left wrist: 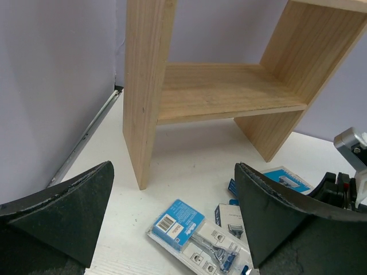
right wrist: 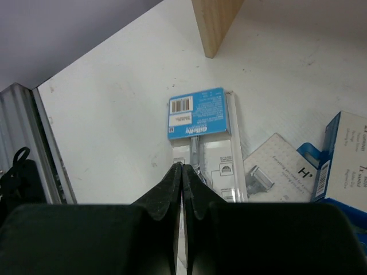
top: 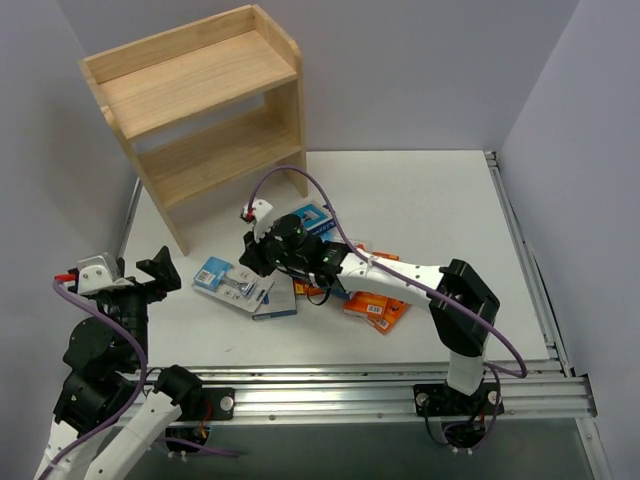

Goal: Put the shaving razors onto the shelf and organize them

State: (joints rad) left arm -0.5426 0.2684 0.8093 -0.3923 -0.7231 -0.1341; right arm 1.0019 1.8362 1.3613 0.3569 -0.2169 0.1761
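Wooden shelf (top: 190,100) stands at 11 o'clock on table (top: 440,200). Left gripper (top: 155,275) at 8 o'clock, fingers wide apart, holding nothing. Clear razor pack (top: 232,283) lies flat near centre. Right gripper (right wrist: 182,175) over its edge, fingers pressed together, empty. Orange boxes (top: 375,305) at pack's 3 o'clock.

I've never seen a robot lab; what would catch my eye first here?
A pale wooden shelf stands at the far left of the table. A jumble of razor packs, orange boxes among them, lies mid-table. The right hand, shut, points at a clear blister pack; the left hand gapes open at the near left.
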